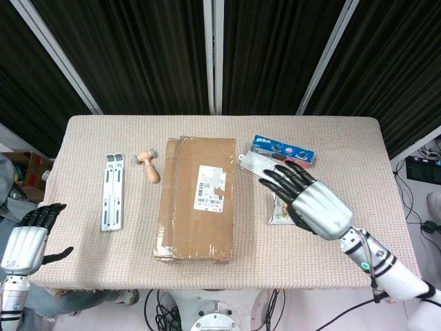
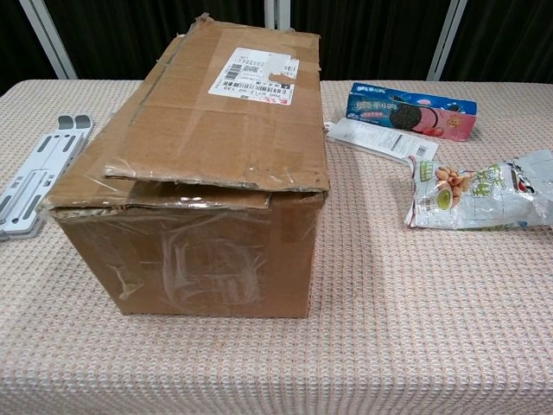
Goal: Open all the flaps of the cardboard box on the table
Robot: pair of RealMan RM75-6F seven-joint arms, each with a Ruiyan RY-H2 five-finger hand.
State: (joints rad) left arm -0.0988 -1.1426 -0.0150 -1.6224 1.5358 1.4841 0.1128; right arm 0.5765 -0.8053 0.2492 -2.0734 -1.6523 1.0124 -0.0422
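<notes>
Closed cardboard box point(image 1: 197, 198) at frame centre, long axis top to bottom; right hand point(image 1: 308, 203) just right of it, fingers spread, empty, pointing upper left; left hand point(image 1: 27, 238) at lower-left edge, open, empty, well apart.

One cardboard box point(image 1: 197, 198) on the counter, one white folding stand point(image 1: 113, 192), one small wooden piece point(image 1: 149, 165), one blue cookie box point(image 1: 283, 151), one flat white packet point(image 1: 263, 167), one snack bag point(image 2: 479, 194), and two hands: left hand point(image 1: 25, 241), right hand point(image 1: 310, 203).
</notes>
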